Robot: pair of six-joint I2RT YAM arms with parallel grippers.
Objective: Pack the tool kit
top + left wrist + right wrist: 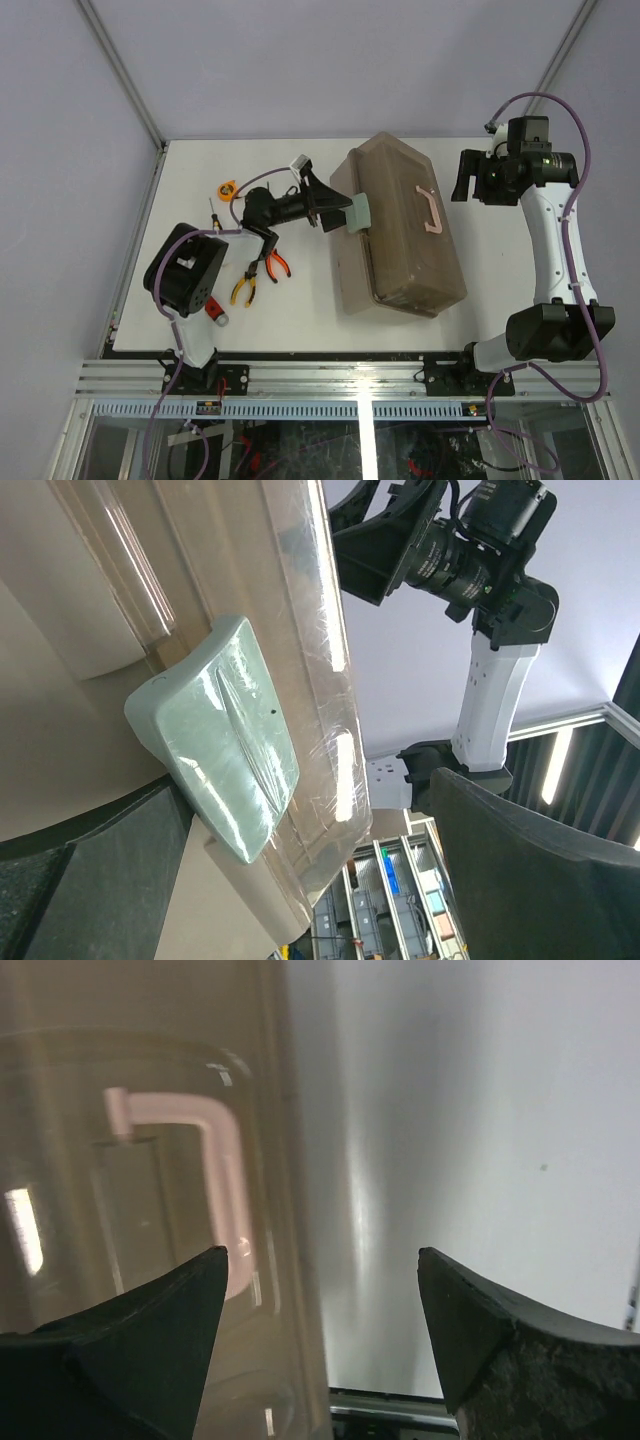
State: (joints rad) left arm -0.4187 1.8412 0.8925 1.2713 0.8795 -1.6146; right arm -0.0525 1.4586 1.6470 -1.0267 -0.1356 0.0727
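The beige toolbox (395, 235) with its translucent brown lid lies closed at the table's middle right, pink handle (430, 210) on top, green latch (361, 211) on its left side. My left gripper (335, 205) is open at the latch. In the left wrist view the latch (215, 735) sits just above one dark finger (90, 880), the other finger (540, 870) stands wide apart. My right gripper (465, 175) is open and empty just right of the box; its wrist view shows the handle (215, 1170) on the lid. Orange-handled pliers (276, 263), yellow-handled pliers (243, 288), a screwdriver (211, 215) and the orange tape measure (228, 188) lie left of the box.
A small ring-ended tool (218, 312) lies by the left arm's base. The white table (480, 1140) shows bare right of the box. The right arm (490, 570) shows in the left wrist view.
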